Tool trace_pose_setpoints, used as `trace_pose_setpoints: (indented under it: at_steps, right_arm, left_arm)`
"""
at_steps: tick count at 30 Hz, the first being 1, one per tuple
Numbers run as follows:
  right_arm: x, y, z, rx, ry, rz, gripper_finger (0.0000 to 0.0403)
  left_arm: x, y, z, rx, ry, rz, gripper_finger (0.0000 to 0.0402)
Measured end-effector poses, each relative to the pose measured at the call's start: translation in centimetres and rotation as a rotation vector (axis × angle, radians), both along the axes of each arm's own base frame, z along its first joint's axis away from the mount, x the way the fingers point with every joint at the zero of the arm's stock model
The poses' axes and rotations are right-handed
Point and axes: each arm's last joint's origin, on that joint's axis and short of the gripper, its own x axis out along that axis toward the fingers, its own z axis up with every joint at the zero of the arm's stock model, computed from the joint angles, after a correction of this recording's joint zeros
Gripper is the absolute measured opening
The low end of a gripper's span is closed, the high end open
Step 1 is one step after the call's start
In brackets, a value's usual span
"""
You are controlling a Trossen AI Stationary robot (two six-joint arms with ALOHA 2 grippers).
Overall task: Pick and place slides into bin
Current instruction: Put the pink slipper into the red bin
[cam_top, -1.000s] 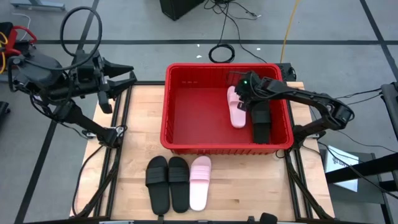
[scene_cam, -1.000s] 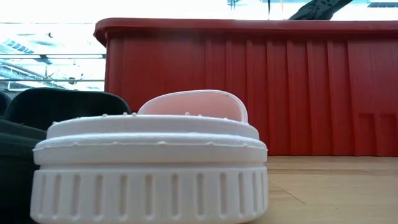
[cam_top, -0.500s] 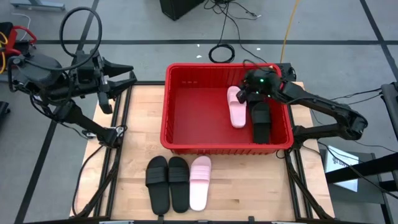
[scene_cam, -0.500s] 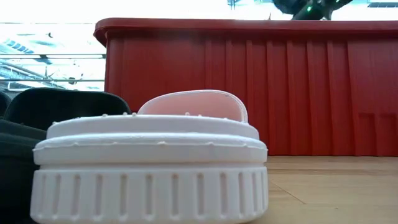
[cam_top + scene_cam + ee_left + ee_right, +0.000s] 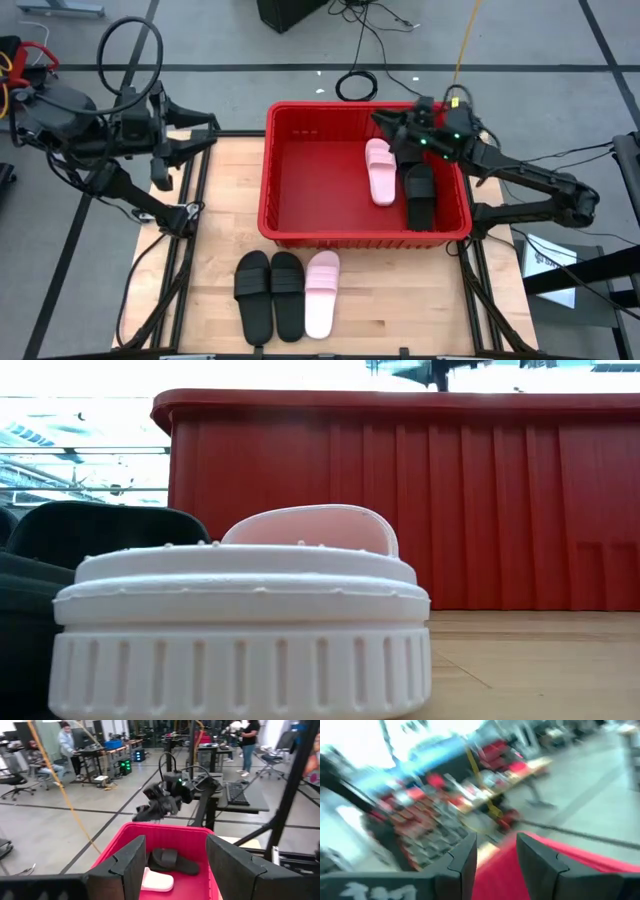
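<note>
The red bin (image 5: 264, 180) stands on the table's far half. Inside it a pale pink slide (image 5: 380, 172) and a black slide (image 5: 420, 196) lie flat on the floor at the right; both also show in the left wrist view, pink (image 5: 157, 881) and black (image 5: 172, 861). Two black slides (image 5: 270, 294) and a pink slide (image 5: 321, 292) lie side by side near the table's front edge. A fourth black slide does not show. My right gripper (image 5: 386, 126) is open and empty above the bin's far right part. My left gripper (image 5: 204, 134) is open and empty, left of the bin.
The ribbed round sole end of the front pink slide fills the low view's foreground, with its strap (image 5: 310, 525) and a black slide (image 5: 90, 525) behind it. Bare wood lies left of the bin (image 5: 225, 200). Cables lie on the floor beyond the table. People stand in the room behind.
My right gripper has risen from just above the two slides in the bin and swung up and toward the bin's far rim, tipping from pointing down to nearly level. The slides in the bin have stayed where they were. My left gripper has turned slightly in place.
</note>
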Motion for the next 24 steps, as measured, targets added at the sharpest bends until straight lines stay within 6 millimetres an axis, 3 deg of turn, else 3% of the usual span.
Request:
trace_pose_setpoints:
  at_steps: [10,24]
  right_arm:
    - [0.5,4.2,3.6,-0.100,-0.379,0.217,0.0128]
    - [2.7,11.3,4.0,-0.208,-0.595,0.471,0.0128]
  left_arm:
    - [-0.7,0.0,0.1,0.060,0.001,-0.075,0.0205]
    - [-0.4,-0.2,0.1,0.023,0.000,-0.133,0.0205]
